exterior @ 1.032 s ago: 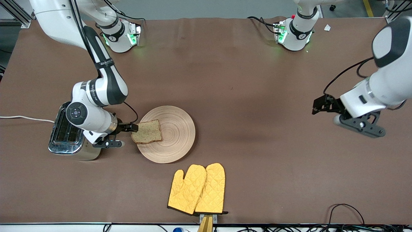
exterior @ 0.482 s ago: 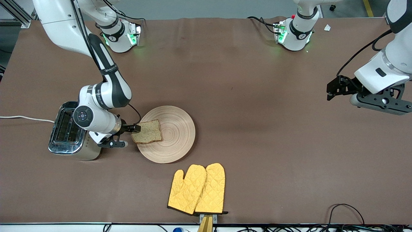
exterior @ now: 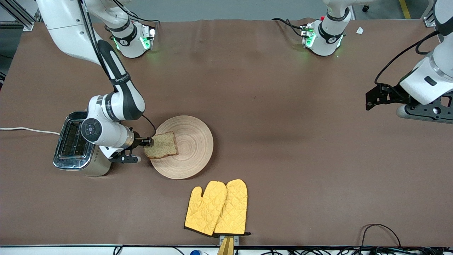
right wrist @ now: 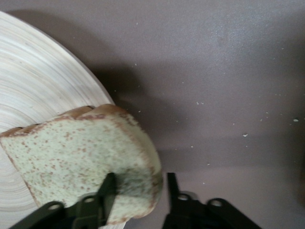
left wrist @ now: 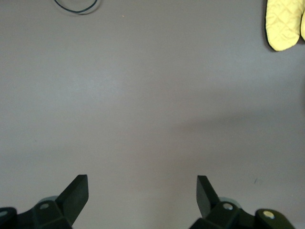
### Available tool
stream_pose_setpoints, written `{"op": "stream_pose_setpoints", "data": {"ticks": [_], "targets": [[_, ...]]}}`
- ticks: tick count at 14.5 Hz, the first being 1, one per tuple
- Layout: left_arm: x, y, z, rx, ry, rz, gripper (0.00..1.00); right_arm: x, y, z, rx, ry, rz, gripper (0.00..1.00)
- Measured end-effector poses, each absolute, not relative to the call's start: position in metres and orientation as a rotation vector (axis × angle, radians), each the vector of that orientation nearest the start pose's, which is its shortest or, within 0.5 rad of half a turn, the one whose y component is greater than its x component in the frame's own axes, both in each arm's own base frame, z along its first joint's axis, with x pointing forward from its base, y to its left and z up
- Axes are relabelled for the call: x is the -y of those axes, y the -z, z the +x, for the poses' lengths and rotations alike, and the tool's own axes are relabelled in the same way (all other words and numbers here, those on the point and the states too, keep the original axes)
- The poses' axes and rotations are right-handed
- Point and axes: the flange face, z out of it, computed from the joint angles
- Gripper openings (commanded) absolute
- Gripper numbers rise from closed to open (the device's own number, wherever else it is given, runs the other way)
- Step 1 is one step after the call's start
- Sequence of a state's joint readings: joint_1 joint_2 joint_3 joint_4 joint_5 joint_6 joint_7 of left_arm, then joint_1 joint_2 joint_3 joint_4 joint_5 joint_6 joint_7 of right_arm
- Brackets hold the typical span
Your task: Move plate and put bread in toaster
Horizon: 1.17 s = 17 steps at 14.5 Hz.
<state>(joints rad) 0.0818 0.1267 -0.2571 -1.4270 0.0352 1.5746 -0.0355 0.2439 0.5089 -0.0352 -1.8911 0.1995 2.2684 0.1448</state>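
The wooden plate (exterior: 193, 145) lies beside the toaster (exterior: 74, 145), toward the left arm's end from it. The bread (exterior: 162, 144) lies on the plate's toaster-side edge and overhangs the rim. My right gripper (exterior: 148, 142) is low between toaster and plate, closing on the bread's corner. In the right wrist view the gripper (right wrist: 140, 188) has one finger on the bread's (right wrist: 76, 152) face and one just past the crust, with the plate (right wrist: 38, 81) underneath. My left gripper (exterior: 370, 99) waits open and empty over bare table at the left arm's end; the left wrist view (left wrist: 143, 191) shows its jaws wide apart.
Two yellow oven mitts (exterior: 217, 207) lie nearer the front camera than the plate; one shows in the left wrist view (left wrist: 284, 24). The toaster's white cord (exterior: 28, 130) runs off the table's right-arm end. A black cable (exterior: 380, 233) loops by the front edge.
The left gripper has risen and drawn back toward the left arm's end. The right wrist shifted closer to the plate; the plate and bread nudged slightly toward the toaster.
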Motion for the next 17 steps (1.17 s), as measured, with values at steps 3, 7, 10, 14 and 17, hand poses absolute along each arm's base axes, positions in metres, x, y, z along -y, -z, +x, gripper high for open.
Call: {"op": "stream_pose_setpoints", "data": {"ticks": [3,7,10,14,17], "targets": [[0.099,-0.638,0.575,-0.161,0.067,-3.127,1.00,-0.131,-0.224,0.606,-0.117,-0.230,-3.031,0.11],[0.090,-0.645,0.568,-0.128,0.042,-3.112,1.00,-0.130,-0.225,0.606,-0.121,-0.234,-3.031,0.04],[0.088,-0.644,0.568,-0.122,0.035,-3.111,1.00,-0.133,-0.237,0.612,-0.132,-0.271,-3.021,0.00],[0.087,-0.641,0.568,-0.121,0.028,-3.110,1.00,-0.140,-0.270,0.627,-0.129,-0.329,-3.005,0.00],[0.091,-0.640,0.568,-0.130,0.026,-3.110,1.00,-0.141,-0.302,0.636,-0.110,-0.409,-2.993,0.00]]}}
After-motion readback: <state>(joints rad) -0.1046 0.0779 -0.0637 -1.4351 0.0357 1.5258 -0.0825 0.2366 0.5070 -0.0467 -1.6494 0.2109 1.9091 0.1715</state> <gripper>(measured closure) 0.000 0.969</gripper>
